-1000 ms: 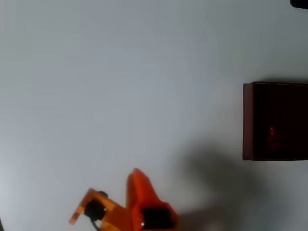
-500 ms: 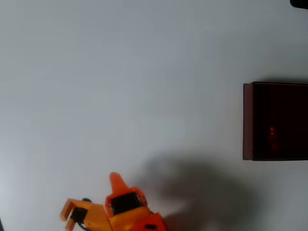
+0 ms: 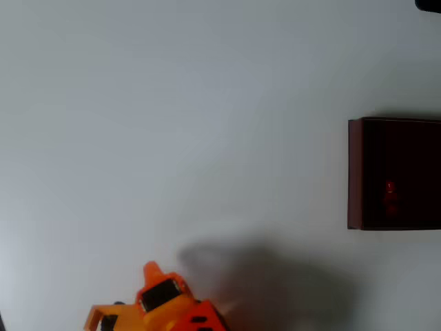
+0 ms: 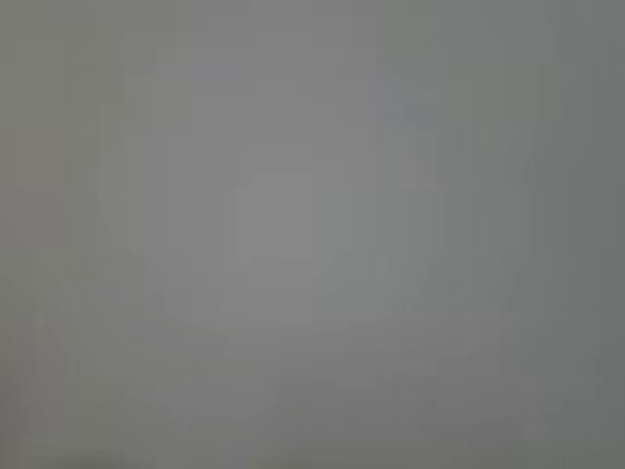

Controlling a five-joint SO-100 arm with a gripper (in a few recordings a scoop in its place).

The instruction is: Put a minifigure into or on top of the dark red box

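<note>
Overhead view gives the whole layout: a pale grey table [image 3: 172, 103] spreads across nearly all of it, bare but for what sits at two edges. Next in size is the dark red box [image 3: 355, 172], at the right edge and cut off by it, its maroon wall facing left and its interior almost black. The orange arm [image 3: 165, 310] lies at the bottom edge, left of centre and well apart from the box, with a soft shadow on the table to its right. Its gripper [image 3: 151, 270] shows as a pointed orange tip; from this angle I cannot tell whether the claw is spread or pressed together, and nothing can be seen pinched in it. Smallest is the minifigure [image 3: 390, 195], a faint red shape inside the box, low in the dark interior. With the figure resting in the box and the arm parked far from it, the task looks complete, and the arm's place near its base reads as a rest pose rather than a reach. Wrist view offers a blurred grey field, probably the table surface. No brand, label or writing can be read anywhere.
</note>
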